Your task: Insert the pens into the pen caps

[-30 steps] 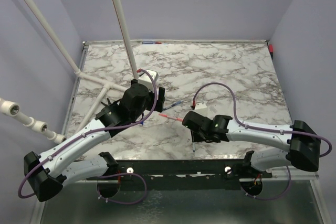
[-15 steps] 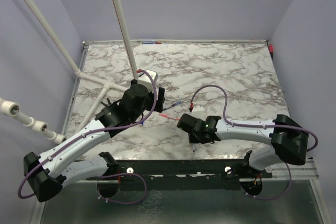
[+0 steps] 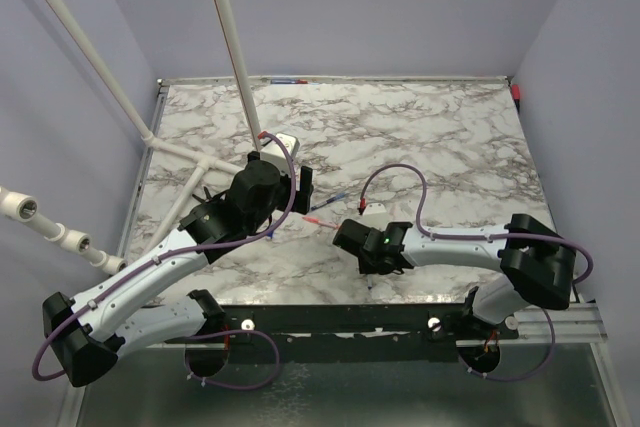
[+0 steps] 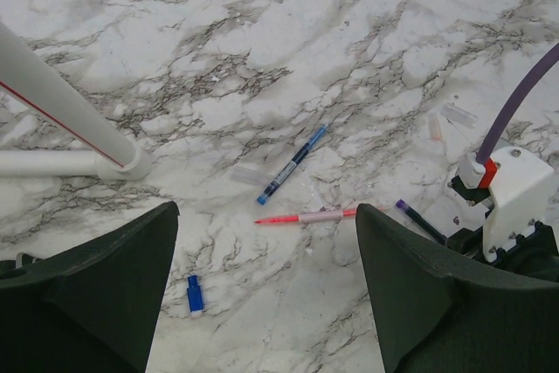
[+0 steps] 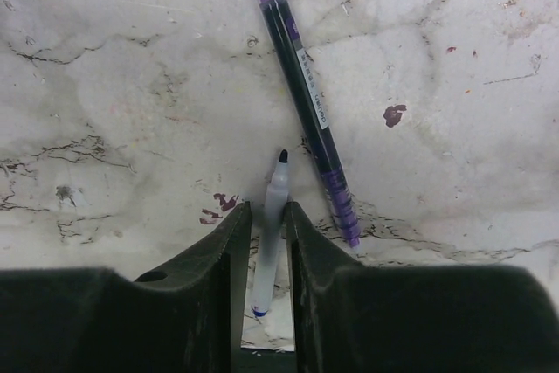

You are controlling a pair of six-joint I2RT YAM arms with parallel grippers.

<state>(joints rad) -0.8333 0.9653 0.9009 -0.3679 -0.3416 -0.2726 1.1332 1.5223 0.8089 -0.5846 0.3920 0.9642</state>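
Observation:
The left wrist view shows a blue pen (image 4: 293,163), a red pen (image 4: 306,216), the end of a dark pen (image 4: 417,219) and a small blue pen cap (image 4: 195,294) lying on the marble. My left gripper (image 4: 266,303) hovers above them, wide open and holding nothing. My right gripper (image 5: 269,216) is down at the table. Its fingers closely flank a thin white-bodied pen (image 5: 272,224) with a black tip, and a narrow gap still shows on the left side. The dark pen (image 5: 306,102), with purple ends, lies just beside it on the right. From above, the right gripper (image 3: 352,239) sits by the red pen (image 3: 322,222).
Long white pipes (image 3: 228,37) cross the left back of the table, and one (image 4: 61,85) runs close to my left gripper. Small clear tubes (image 4: 247,176) (image 4: 458,115) lie near the pens. Maroon ink stains (image 5: 393,115) mark the marble. My right arm's purple cable (image 4: 515,102) arches nearby.
My right gripper has moved down towards the pens, and its jaws have narrowed around the white-bodied pen. The left arm has stayed still and open.

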